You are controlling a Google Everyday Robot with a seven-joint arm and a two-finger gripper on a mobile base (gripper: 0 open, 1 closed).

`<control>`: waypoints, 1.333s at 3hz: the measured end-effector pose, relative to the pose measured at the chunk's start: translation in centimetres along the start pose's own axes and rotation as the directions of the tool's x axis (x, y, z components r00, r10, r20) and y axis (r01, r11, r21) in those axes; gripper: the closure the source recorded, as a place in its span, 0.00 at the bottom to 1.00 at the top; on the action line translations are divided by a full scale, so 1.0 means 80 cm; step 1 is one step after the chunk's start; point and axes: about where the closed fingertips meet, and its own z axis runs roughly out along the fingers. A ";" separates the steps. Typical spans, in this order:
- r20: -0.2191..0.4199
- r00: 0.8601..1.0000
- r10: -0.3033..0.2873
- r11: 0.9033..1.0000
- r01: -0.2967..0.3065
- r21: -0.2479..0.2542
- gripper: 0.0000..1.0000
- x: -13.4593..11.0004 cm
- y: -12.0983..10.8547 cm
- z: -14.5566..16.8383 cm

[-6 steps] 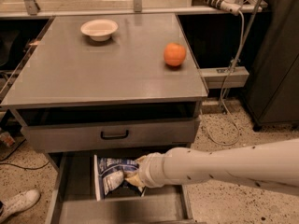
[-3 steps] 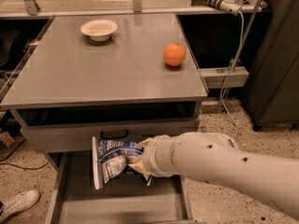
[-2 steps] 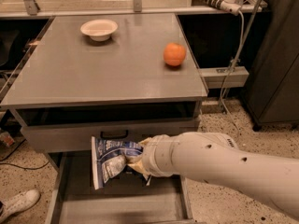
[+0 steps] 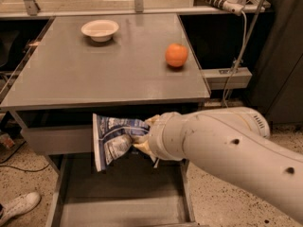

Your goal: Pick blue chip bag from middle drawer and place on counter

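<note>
My gripper (image 4: 141,136) is shut on the blue chip bag (image 4: 111,138), a crumpled dark blue and white foil bag. It holds the bag in the air above the open middle drawer (image 4: 118,193), in front of the closed top drawer front, just below the front edge of the counter (image 4: 104,65). The white arm reaches in from the lower right and hides part of the drawer's right side.
A white bowl (image 4: 100,30) stands at the counter's back left and an orange fruit (image 4: 176,55) at its right. A white shoe (image 4: 16,207) lies on the floor at lower left. A cable and a power strip (image 4: 227,77) hang to the right of the cabinet.
The gripper has lifted the chip bag from the drawer floor up to the level of the top drawer front, near the counter edge.
</note>
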 end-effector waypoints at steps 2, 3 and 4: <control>0.039 0.998 -0.054 0.997 0.051 0.065 1.00 -0.054 -0.032 -0.037; 0.038 0.997 -0.066 0.995 0.063 0.074 1.00 -0.059 -0.049 -0.035; 0.060 0.991 -0.117 0.989 0.111 0.093 1.00 -0.107 -0.109 -0.039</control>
